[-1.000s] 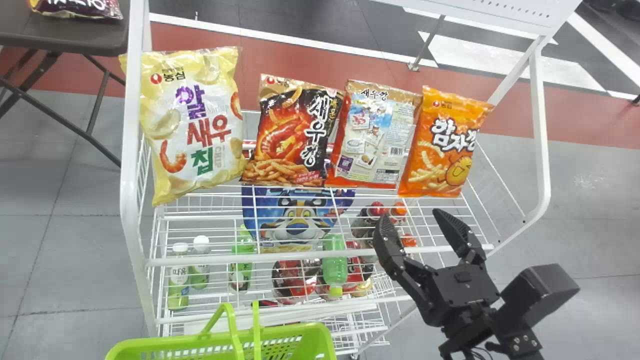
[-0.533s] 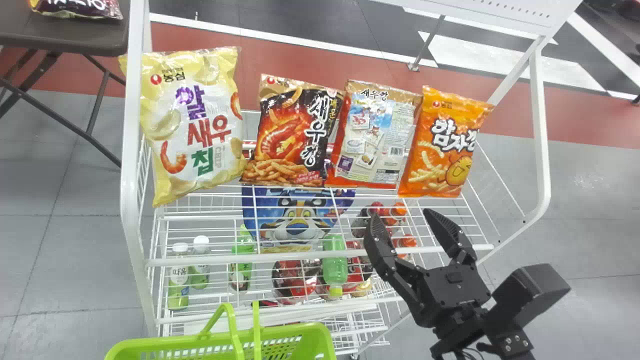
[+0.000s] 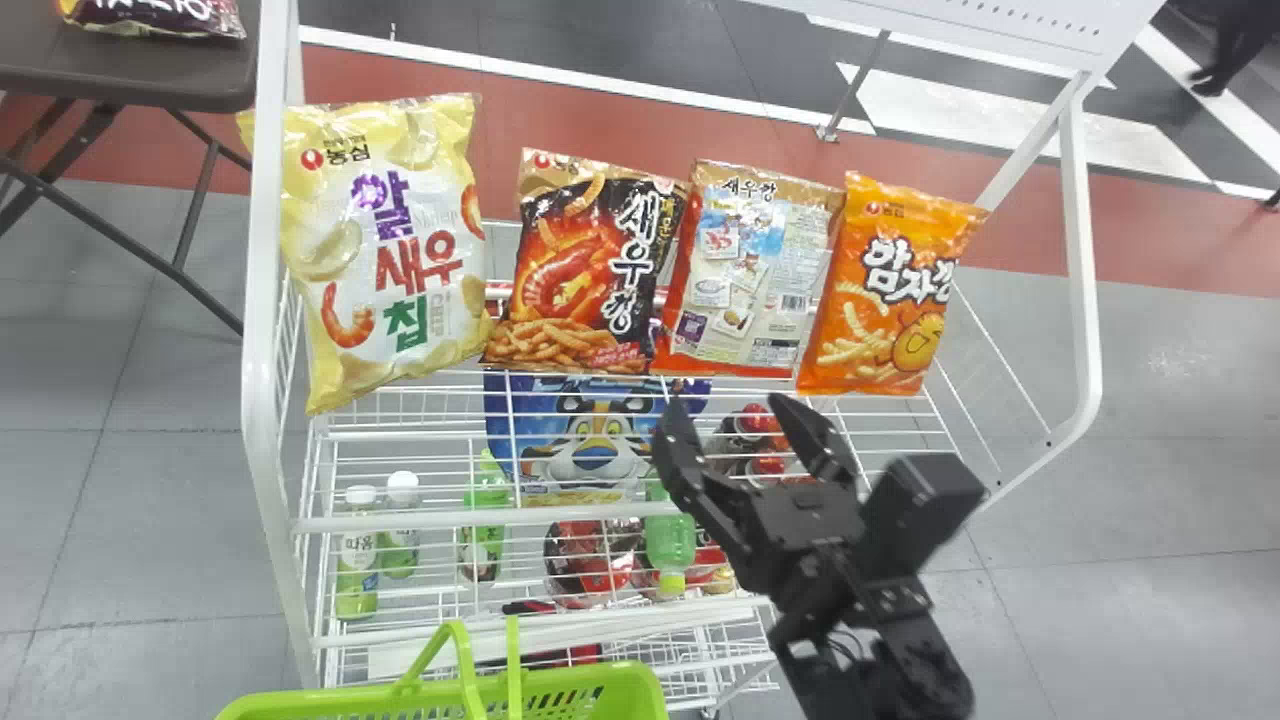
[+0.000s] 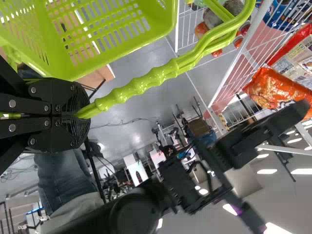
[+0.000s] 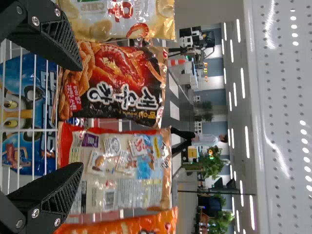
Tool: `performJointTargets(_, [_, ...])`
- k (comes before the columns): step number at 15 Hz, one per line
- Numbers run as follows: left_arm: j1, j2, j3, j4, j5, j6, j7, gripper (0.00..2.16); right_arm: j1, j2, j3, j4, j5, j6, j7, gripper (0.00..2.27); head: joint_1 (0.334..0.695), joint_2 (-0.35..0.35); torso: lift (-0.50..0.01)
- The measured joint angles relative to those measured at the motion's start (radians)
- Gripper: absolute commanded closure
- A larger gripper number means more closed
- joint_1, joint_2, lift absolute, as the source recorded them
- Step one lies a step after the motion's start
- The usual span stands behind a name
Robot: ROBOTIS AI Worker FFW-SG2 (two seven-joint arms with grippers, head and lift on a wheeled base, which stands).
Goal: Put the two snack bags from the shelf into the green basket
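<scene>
Four snack bags stand in a row on the rack's top shelf: yellow-white [image 3: 385, 250], black [image 3: 590, 265], red-beige back side [image 3: 750, 270] and orange [image 3: 888, 285]. Below and in front of the red-beige bag, my right gripper [image 3: 735, 430] is open and empty. In the right wrist view the black bag [image 5: 114, 83] and red-beige bag [image 5: 122, 168] lie beyond my right gripper [image 5: 80, 117]. The green basket [image 3: 590, 680] is at the head view's bottom edge. My left gripper [image 4: 80, 116] is shut on the green basket's handle [image 4: 141, 87] in the left wrist view.
White wire rack bars [image 3: 640, 515] run in front of the lower shelves, which hold bottles [image 3: 670, 545], a blue bag [image 3: 595, 440] and red packs. The rack's side posts [image 3: 262, 300] stand left and right. A dark table [image 3: 130, 80] with another bag is at the back left.
My right gripper has moved left and slightly up, from below the orange bag to below the red-beige one, staying open. The basket has shifted slightly down; the bags have stayed put.
</scene>
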Motion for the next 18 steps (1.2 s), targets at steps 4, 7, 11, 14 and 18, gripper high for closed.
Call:
performJointTargets(4, [0.003, -0.001, 0.002, 0.001, -0.011, 0.009, 0.009, 1.81, -0.143, 0.0, 0.049, 0.114, 0.027, 0.046, -0.009, 0.12, 0.695, -0.35, -0.011])
performJointTargets(7, [0.0, -0.003, 0.002, 0.005, -0.019, 0.011, 0.011, 1.81, -0.25, 0.0, 0.064, 0.184, 0.023, 0.102, -0.007, 0.12, 0.695, -0.35, -0.011])
performJointTargets(11, [-0.002, -0.004, 0.006, 0.008, -0.02, 0.011, 0.011, 1.81, -0.387, 0.0, 0.086, 0.29, 0.025, 0.142, -0.004, 0.12, 0.695, -0.35, -0.011])
performJointTargets(14, [-0.003, -0.004, 0.008, 0.009, -0.02, 0.011, 0.012, 1.81, -0.446, 0.0, 0.103, 0.344, 0.023, 0.149, 0.001, 0.12, 0.695, -0.35, -0.011])
performJointTargets(18, [-0.003, -0.003, 0.011, 0.01, -0.02, 0.011, 0.011, 1.81, -0.495, 0.0, 0.109, 0.389, 0.03, 0.162, -0.004, 0.15, 0.695, -0.342, -0.011])
